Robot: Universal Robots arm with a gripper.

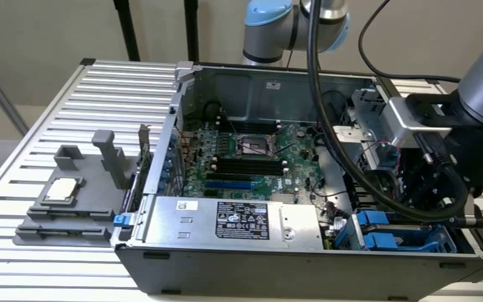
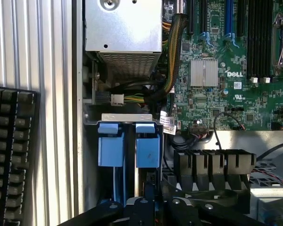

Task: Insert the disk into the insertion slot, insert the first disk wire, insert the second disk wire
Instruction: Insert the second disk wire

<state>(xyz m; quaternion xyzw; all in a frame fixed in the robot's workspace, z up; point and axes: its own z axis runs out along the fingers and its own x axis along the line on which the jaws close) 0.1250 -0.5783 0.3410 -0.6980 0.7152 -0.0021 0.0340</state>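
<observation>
The insertion slot [image 2: 127, 120], a grey metal bay with blue plastic parts, sits at the case's front corner beside the power supply. Two blue carrier ends stand edge-on in it, side by side. The one in line with my gripper [image 2: 146, 195] looks like the disk [image 2: 147, 149]. The other [image 2: 111, 146] is beside it. My gripper's black body hangs just above that blue end, its jaws closed, most likely on it. In the exterior view the blue bay [image 1: 384, 233] lies under the arm's wrist [image 1: 430, 182]. I cannot tell which cables are the disk wires.
The silver power-supply box [image 1: 224, 220] borders the bay. A yellow-black cable bundle with a white plug [image 2: 117, 99] lies between them. The green motherboard [image 1: 250, 157] fills the case floor. A black ribbed shroud [image 2: 212, 165] stands beside my gripper. A keyboard [image 2: 12, 150] and a grey fixture [image 1: 70, 195] lie outside the case.
</observation>
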